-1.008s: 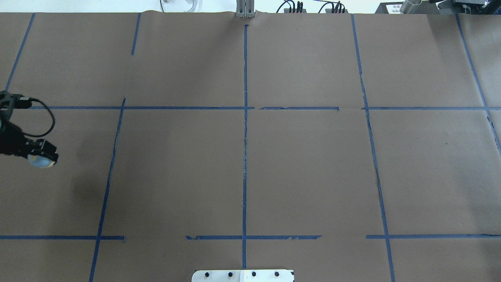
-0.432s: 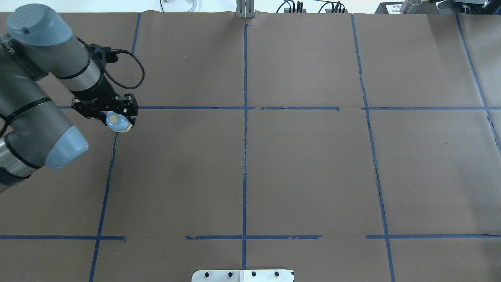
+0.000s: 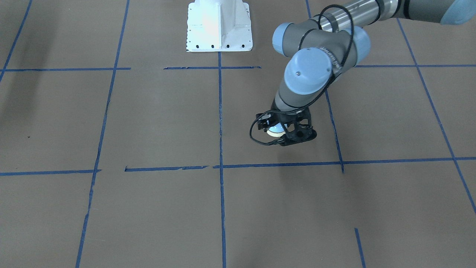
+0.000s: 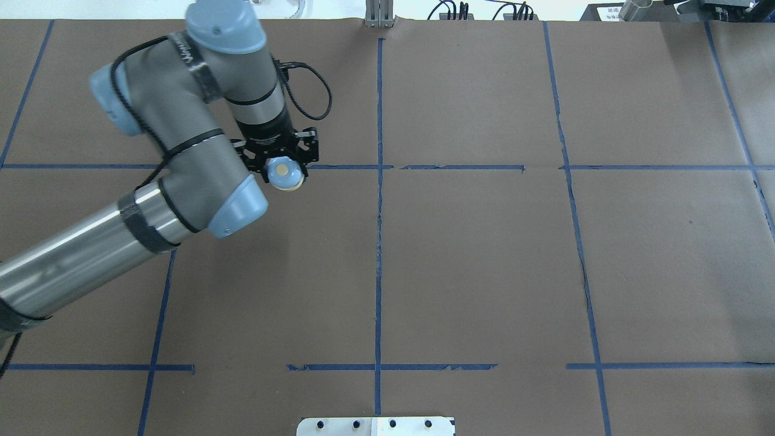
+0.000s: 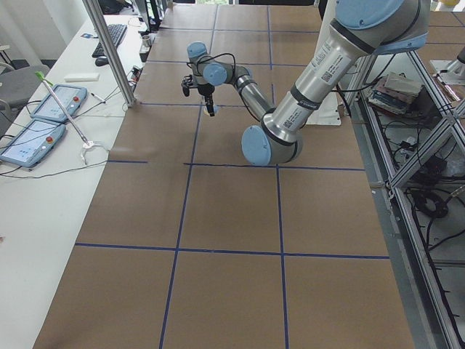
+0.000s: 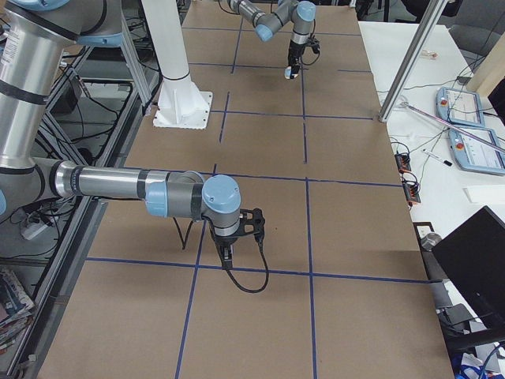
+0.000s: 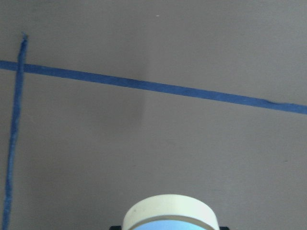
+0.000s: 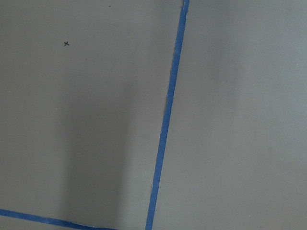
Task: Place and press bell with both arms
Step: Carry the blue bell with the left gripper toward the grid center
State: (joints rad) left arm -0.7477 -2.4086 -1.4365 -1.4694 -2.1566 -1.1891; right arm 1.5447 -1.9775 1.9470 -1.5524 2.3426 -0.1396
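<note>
Fingers (image 4: 303, 162) of the left gripper (image 4: 284, 171) pinch the small light-blue dome-shaped bell with cream base (image 4: 286, 174) over the brown paper surface (image 4: 484, 272), just beside the blue tape line (image 4: 345, 166). The right gripper (image 6: 226, 254) hangs well apart from that line; we cannot tell how its fingers stand.

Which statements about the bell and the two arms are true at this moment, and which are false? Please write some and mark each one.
1. The small light-blue dome-shaped bell with a cream button sits in the left gripper. True.
2. The right arm presses the bell. False: it is far from it, near the table's other end.
3. In the overhead view, the bell is left of the central blue tape line. True.
4. Both arms show in the overhead view. False: only the left arm does.
</note>
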